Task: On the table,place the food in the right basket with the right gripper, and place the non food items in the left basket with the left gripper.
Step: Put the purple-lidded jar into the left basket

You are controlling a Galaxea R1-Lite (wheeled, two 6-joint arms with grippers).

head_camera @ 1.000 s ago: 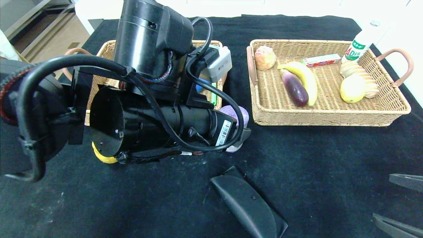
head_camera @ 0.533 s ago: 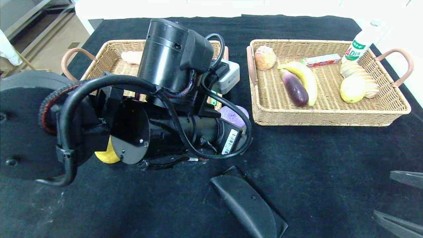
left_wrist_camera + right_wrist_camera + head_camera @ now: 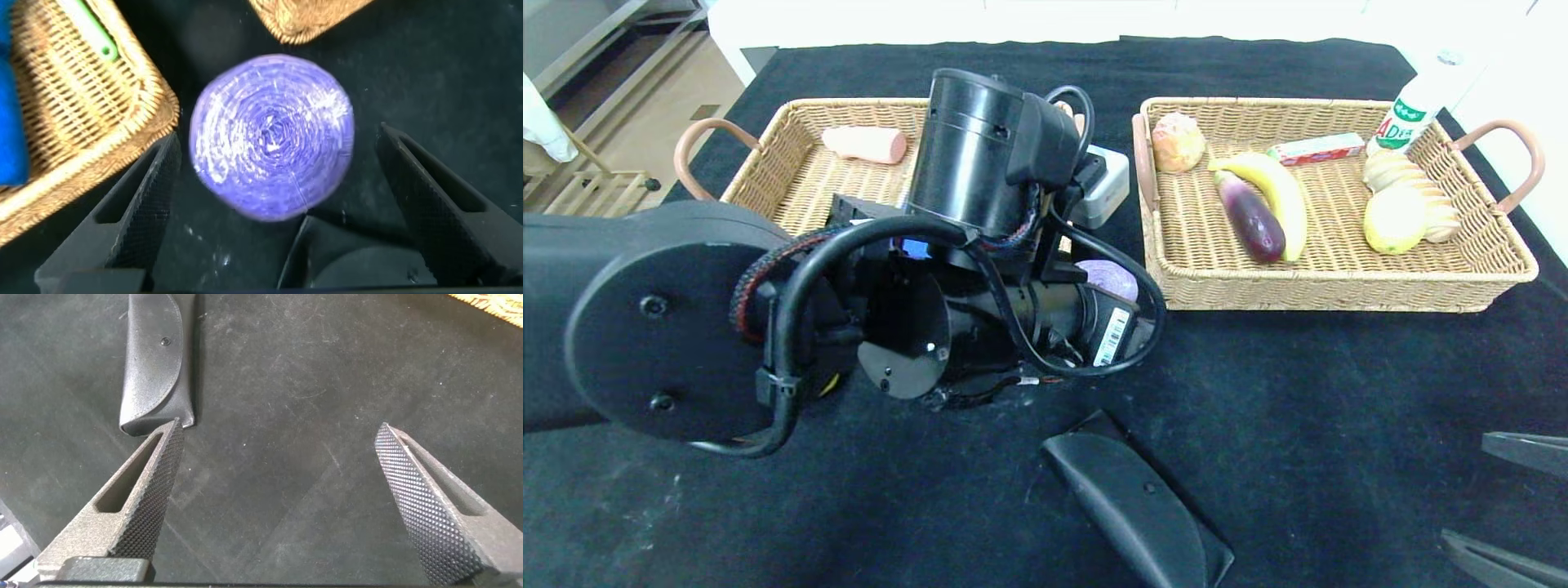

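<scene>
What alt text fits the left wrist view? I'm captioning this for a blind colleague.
The open left gripper hangs over a purple roll standing on the black table, one finger on each side and neither touching it. A corner of the left basket lies beside the roll, a green stick inside.

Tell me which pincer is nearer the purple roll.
Left. The left pincer hangs open right over the purple roll; the right pincer sits far off, open above bare cloth.
</scene>
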